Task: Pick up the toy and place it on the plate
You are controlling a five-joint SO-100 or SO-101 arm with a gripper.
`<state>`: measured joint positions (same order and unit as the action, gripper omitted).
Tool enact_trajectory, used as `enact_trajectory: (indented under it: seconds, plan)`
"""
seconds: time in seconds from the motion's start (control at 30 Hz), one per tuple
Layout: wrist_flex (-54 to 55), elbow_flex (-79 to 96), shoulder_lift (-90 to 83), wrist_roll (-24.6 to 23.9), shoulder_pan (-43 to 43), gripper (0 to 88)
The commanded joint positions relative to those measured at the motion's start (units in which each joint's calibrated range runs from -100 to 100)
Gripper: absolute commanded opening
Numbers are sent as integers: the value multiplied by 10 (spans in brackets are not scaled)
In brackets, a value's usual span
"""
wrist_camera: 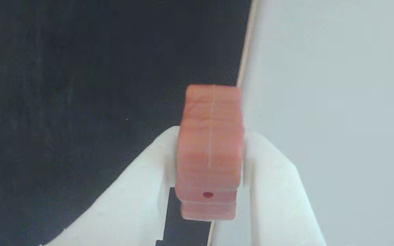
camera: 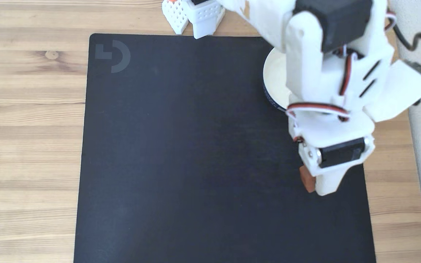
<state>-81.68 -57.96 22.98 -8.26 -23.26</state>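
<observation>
Pincer (wrist_camera: 210,171) of white plastic entered the wrist view from the bottom edge, its two fingers closed against the flat sides of the toy (wrist_camera: 209,150), a small reddish-brown block held on edge between them. The narrow edge of the toy faced the camera (a pale seam ran down its middle, and a tiny dark red hole sat near its lower end). Behind the toy, the left half of that view was a black mat (wrist_camera: 80,102); the right half was a pale grey-white surface, and I could not tell what it was.

In the fixed view, looking down, the white arm (camera: 323,73) reached in from the top right. The pincer (camera: 314,182) pointed toward the bottom of the picture, over the right part of the mat (camera: 181,153), with the toy (camera: 307,179) showing as a small reddish sliver at its left side, gripped there. How high the toy was above the mat could not be judged.

The plate (camera: 274,78), round and white with a dark outer band, sat at the upper right of the mat, mostly hidden under the arm, with its left rim showing. The toy was apart from it, nearer the bottom of the picture.

The mat, with a faint grey logo (camera: 112,56) in its upper left corner, lay on a light wooden worktop (camera: 27,128). White perforated plastic parts (camera: 195,16) stood at the top edge.
</observation>
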Motion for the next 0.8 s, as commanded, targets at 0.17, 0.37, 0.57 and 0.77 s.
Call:
enact_trajectory:
  seconds: [0.17,0.37,0.57,0.77]
  plan:
    - [85,184,-206,-31,-73,22]
    - [227,475,-361,-32,-114,22]
    - [347,749,-463,-50,-172,22]
    - [398,919,-545,-50,-234,23]
